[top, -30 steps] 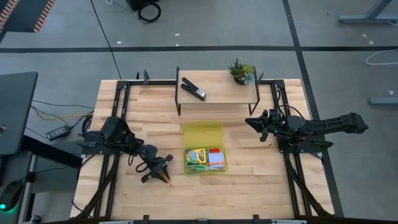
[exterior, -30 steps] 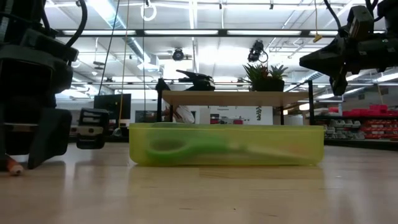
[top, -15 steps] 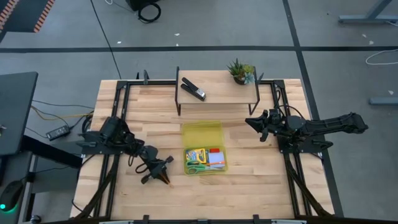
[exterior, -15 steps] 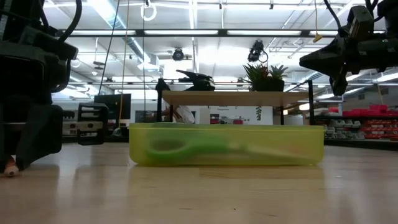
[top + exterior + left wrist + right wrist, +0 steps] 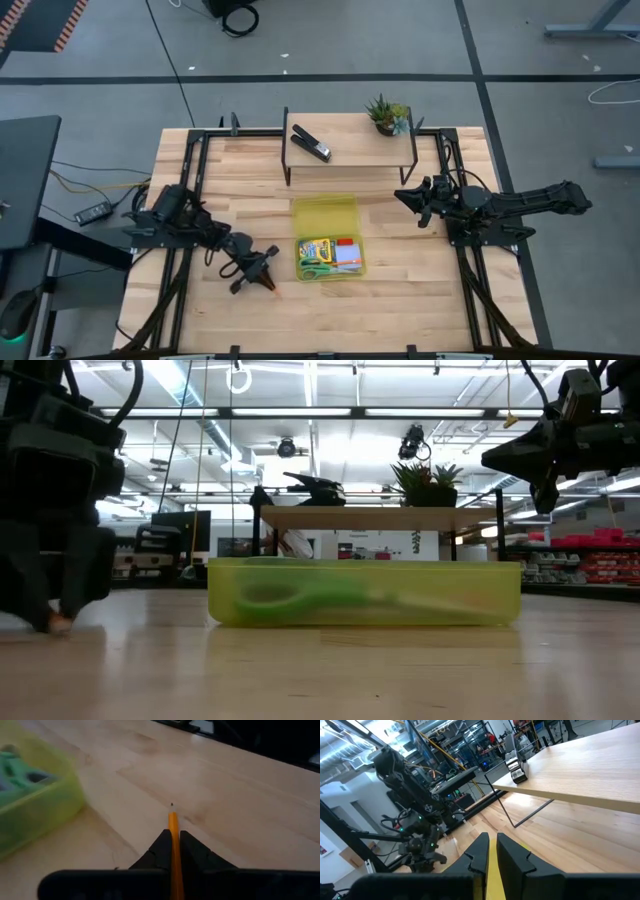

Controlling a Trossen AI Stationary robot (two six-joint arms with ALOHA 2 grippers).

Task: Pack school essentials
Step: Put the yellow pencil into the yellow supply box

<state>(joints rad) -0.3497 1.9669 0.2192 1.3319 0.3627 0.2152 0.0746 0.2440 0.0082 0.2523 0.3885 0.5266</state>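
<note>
Pencil first, lower left of the high view: your left gripper sits low on the desk with its fingers pinching that orange pencil, point sticking out ahead in the left wrist view. The low view only gives you a pale nub at the dark fingers, so trust the wrist camera for the grip.

Move to centre frame: the yellow-green box already holds the crayon box, the red eraser, the pale blue notepad and the green-handled scissors. From table height you get just the scissors through the wall. So most of the packing looks done; this pencil has yet to go in.

Far right, your right gripper waits above the desk, pressed shut; its wrist view shows a yellow strip between the fingers, probably the box beyond them.
</note>
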